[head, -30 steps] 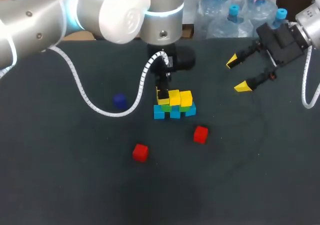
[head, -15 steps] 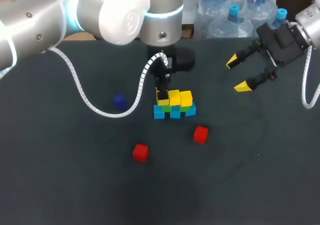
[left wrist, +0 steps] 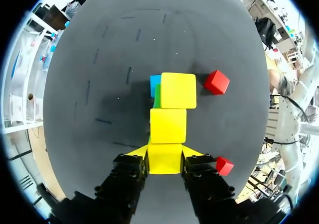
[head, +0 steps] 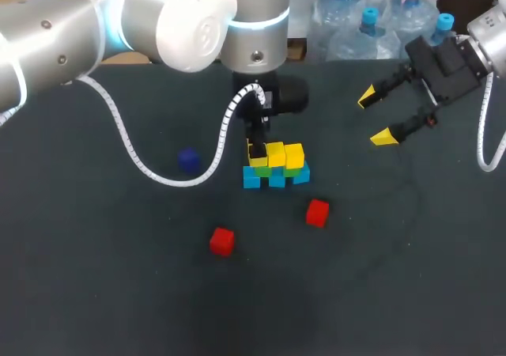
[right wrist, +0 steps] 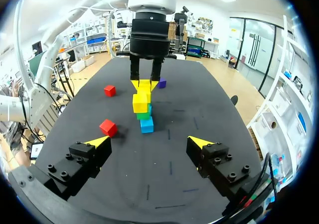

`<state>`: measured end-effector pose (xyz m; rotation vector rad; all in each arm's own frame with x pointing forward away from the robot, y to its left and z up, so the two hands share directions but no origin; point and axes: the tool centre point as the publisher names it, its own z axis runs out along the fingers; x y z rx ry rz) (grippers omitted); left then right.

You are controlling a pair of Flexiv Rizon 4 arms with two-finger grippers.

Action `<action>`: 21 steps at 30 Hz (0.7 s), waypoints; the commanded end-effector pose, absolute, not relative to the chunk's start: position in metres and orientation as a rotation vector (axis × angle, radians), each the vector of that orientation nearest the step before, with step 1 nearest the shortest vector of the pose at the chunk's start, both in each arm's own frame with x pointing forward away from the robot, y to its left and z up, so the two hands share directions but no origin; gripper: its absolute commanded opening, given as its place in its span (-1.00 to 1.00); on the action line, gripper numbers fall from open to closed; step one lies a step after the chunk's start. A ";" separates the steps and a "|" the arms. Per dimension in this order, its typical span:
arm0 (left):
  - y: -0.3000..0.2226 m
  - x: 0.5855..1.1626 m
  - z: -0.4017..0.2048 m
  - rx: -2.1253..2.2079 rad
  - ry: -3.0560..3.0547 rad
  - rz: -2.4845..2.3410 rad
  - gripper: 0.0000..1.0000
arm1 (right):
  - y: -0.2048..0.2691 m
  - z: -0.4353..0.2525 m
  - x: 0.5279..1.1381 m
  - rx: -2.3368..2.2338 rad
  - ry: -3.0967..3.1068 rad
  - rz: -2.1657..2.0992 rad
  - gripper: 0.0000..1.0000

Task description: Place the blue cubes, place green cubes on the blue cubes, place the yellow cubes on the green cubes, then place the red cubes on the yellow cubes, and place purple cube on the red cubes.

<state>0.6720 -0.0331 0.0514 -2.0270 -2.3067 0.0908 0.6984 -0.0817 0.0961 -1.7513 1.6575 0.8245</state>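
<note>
The yellow cube [left wrist: 164, 160] is clasped by the left gripper [left wrist: 164, 153] on two opposite flat sides, with both fingers pressed against it. It is held at the left end of the stack [head: 275, 166]. The stack stands in the middle of the table [head: 411, 285], with blue cubes [right wrist: 147, 126] at the bottom, green cubes [right wrist: 144, 115] on them and yellow ones on top.

The red cubes [head: 317, 213] lie loose on the near side, one just right of the stack and the other nearer and to the left. The purple cube [head: 188, 160] lies apart on the left.

The cubes are judged to be light, rigid and smooth-faced, so little force is needed. Each is best taken squarely on two parallel side faces, near its middle, so that it is not twisted out of the fingers. The stack is judged easy to topple, so a straight lift off after release is called for.

The left arm [head: 71, 32] is brought in from the left and bent over the stack, with the wrist upright and the fingers pointed straight down. The right gripper [head: 375, 117] is held at the far right, well apart from the stack, with its fingers spread and nothing between them
</note>
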 end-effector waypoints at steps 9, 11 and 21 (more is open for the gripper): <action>-0.034 0.674 0.049 -2.027 -2.301 0.098 -0.86 | -0.081 0.096 0.698 -1.751 1.656 0.824 1.00; -0.034 0.675 0.048 -2.027 -2.300 0.099 -0.81 | -0.081 0.096 0.698 -1.751 1.656 0.824 1.00; -0.034 0.675 0.048 -2.024 -2.303 0.095 -0.44 | -0.081 0.096 0.698 -1.751 1.656 0.824 1.00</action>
